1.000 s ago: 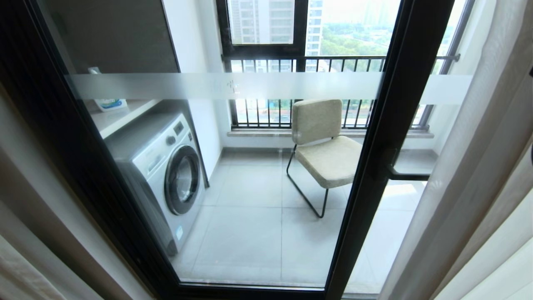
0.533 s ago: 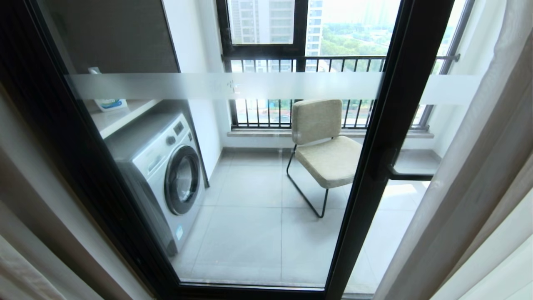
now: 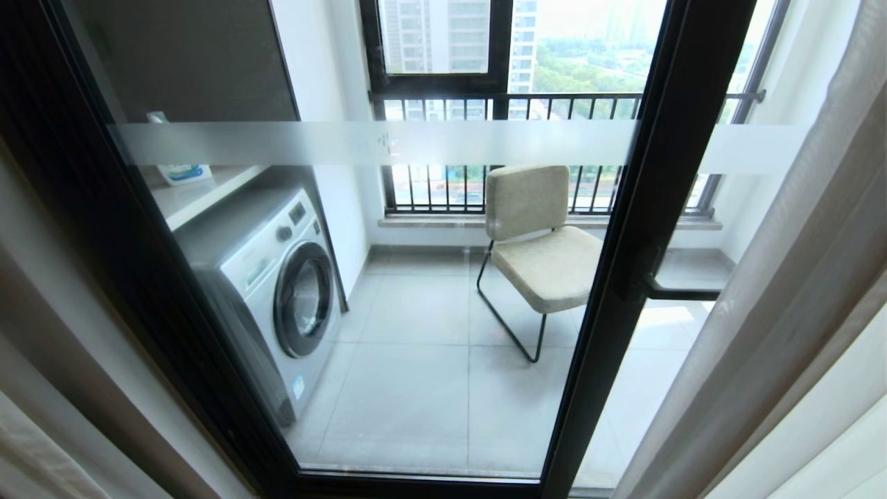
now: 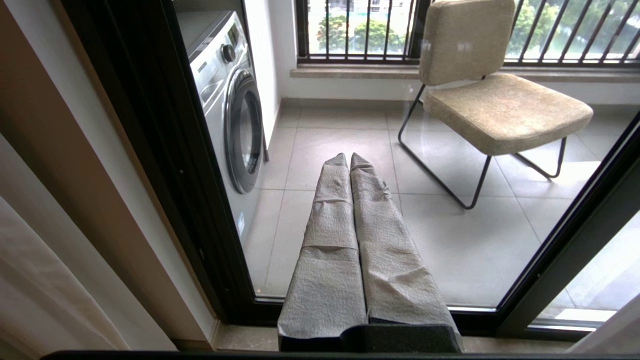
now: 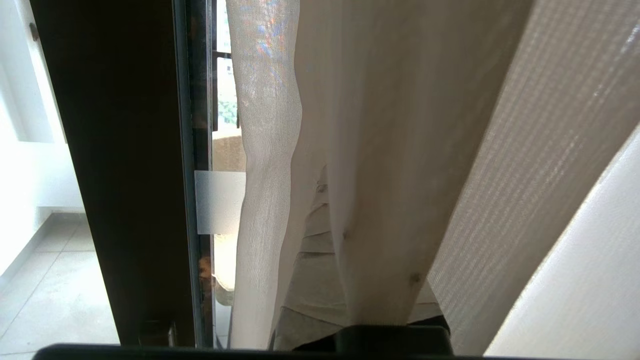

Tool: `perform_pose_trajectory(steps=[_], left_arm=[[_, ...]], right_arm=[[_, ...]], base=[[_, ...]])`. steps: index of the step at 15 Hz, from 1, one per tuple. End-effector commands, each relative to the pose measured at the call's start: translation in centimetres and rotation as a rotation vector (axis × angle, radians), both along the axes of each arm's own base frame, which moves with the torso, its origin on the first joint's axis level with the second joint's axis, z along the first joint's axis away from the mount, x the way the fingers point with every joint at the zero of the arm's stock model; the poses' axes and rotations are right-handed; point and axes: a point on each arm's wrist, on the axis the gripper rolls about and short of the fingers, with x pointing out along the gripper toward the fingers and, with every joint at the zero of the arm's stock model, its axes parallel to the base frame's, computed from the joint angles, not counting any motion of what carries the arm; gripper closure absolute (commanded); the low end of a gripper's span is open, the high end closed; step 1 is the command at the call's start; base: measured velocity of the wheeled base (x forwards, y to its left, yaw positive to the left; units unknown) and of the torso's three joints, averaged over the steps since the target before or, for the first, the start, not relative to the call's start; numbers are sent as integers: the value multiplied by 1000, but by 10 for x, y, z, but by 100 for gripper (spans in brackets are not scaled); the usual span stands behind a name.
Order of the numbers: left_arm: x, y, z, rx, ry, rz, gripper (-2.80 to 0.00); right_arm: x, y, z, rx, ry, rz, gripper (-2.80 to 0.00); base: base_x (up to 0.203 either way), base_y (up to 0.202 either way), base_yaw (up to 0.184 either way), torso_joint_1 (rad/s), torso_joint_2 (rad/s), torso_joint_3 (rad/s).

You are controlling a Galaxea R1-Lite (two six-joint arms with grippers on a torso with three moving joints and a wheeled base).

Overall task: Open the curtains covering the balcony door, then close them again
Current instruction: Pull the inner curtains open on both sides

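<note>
At the far left of the head view a strip of curtain (image 3: pixel 28 443) hangs gathered against the wall; beside it stands the thick black frame of the door (image 3: pixel 138 277), its glass clear but for a frosted band (image 3: pixel 277 142) running level across it; through the glass a washer (image 3: pixel 277 284) sits on the left of the balcony, a bottle (image 3: pixel 181 172) on the shelf above it; a padded chair (image 3: pixel 540 242) stands near the middle on the tiled floor (image 3: pixel 416 388), with a barred railing (image 3: pixel 485 104) and window behind; right of the chair runs a second black upright carrying a handle (image 3: pixel 675 291); at the far right the other curtains (image 3: pixel 797 312) hang drawn aside, sheer in front of ribbed beige, leaving most of the glass uncovered. Neither arm shows in the head view. The left claw (image 4: pixel 350 159) hangs low before the door with its two padded fingers (image 4: pixel 372 220) pressed together on nothing. In the right wrist view the right claw (image 5: pixel 330 220) is wrapped in the sheer fabric just beside the black upright; its fingers are pressed together, and whether cloth is pinched between them cannot be told.
</note>
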Motion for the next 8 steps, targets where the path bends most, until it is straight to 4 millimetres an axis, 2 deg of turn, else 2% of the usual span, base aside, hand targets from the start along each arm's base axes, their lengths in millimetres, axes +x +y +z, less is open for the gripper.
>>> perform_pose_trajectory(steps=[1, 8], left_arm=[[0, 0, 0, -1, -1, 0, 0], [0, 0, 0, -1, -1, 0, 0]], right_arm=[[-6, 1, 0, -3, -7, -2, 0], [-6, 1, 0, -4, -5, -4, 0]], base=[[0, 0, 0, 0, 0, 0], [0, 0, 0, 0, 0, 0]])
